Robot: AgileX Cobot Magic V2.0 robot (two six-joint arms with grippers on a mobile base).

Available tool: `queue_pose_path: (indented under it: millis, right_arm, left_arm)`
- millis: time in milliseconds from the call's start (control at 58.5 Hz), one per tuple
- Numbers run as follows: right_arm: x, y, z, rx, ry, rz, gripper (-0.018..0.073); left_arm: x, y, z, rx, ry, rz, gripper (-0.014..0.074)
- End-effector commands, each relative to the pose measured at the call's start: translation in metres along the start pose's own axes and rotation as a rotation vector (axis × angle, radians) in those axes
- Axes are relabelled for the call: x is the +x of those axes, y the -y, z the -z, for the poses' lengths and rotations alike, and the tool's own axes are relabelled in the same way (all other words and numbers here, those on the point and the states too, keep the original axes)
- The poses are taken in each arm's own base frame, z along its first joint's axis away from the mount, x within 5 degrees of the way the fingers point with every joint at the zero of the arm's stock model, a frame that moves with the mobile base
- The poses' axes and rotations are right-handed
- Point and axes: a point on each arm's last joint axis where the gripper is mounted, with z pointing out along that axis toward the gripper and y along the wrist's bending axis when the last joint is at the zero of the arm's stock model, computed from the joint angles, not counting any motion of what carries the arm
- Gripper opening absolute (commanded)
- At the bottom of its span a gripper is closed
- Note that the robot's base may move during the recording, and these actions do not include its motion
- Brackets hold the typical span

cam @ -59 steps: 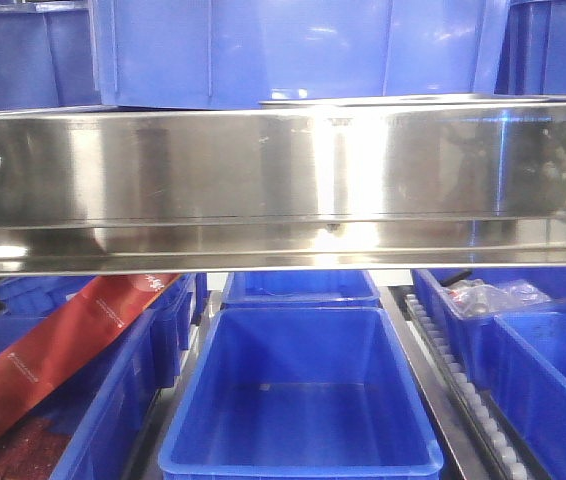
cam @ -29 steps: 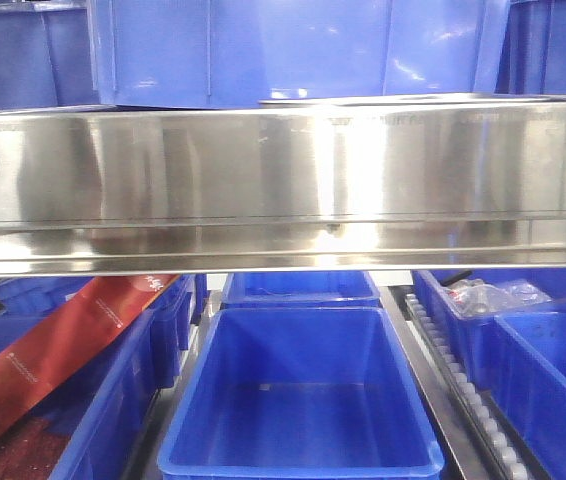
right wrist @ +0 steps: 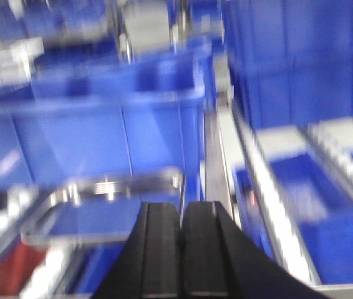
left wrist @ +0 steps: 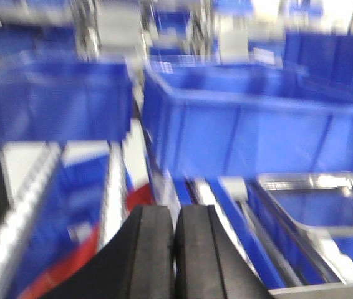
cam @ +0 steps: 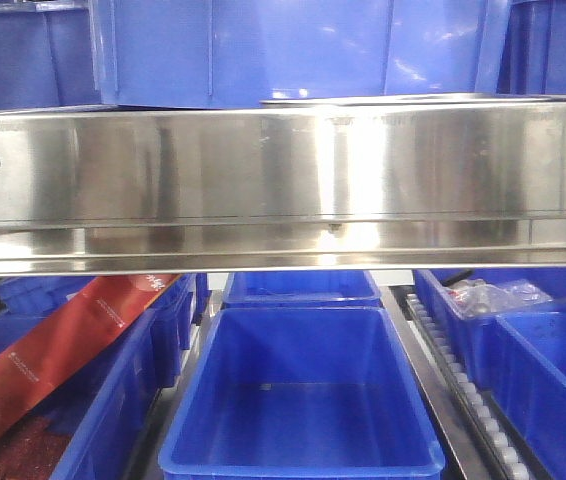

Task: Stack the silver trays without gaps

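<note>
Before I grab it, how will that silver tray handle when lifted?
The silver tray looks like thin sheet metal, so it is probably stiff and fairly light. Its shiny rolled rim may slip when pinched. Wide and shallow, it could tilt if gripped at one edge.

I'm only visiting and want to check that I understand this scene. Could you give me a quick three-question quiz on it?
1. True or false: the left gripper is holding a silver tray.
2. In the front view, the red box lies: A) left of the middle blue bin; B) inside it; C) right of it.
3. Fill in: the right gripper is ___ (open/shut).
Key: 1 false, it holds nothing; 2 A; 3 shut.
</note>
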Motion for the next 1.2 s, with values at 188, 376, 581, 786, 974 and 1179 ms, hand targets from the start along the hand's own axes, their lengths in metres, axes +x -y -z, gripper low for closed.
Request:
queue_pose_path:
  millis: [188, 376, 581, 786, 974, 1179]
  right_arm:
    - [-0.036, 0.003, -0.073, -0.01, -0.38, 0.042, -0.0079]
    - [-0.042, 0.003, -0.129, -0.057, -0.556, 0.023, -0.0079]
    - [-0.042, -0.02, -0.18, -0.12, -0.62, 0.117, -0.0079]
    - [-0.033, -0.03, -0.221, -0.127, -0.599, 0.103, -0.0079]
    - [-0.015, -0.024, -0.249, -0.088, -0.658, 0.135, -0.0064]
    - [-0.004, -0.024, -0.272, -0.086, -0.644, 0.122, 0.0305]
  left_arm:
    - [-0.021, 0.003, -0.096, 0.085, -0.309, 0.094, -0.0018]
    - [-0.039, 0.031, -0.144, 0.201, -0.327, 0.041, -0.0018]
    - [-0.041, 0.084, -0.207, 0.131, -0.417, -0.082, -0.0018]
    - [-0.029, 0.136, -0.262, 0.117, -0.538, -0.127, -0.0018]
    - [0.001, 0.158, -0.305, 0.054, -0.641, -0.126, -0.0018]
    - [0.022, 0.167, -0.326, 0.044, -0.694, -0.093, -0.0015]
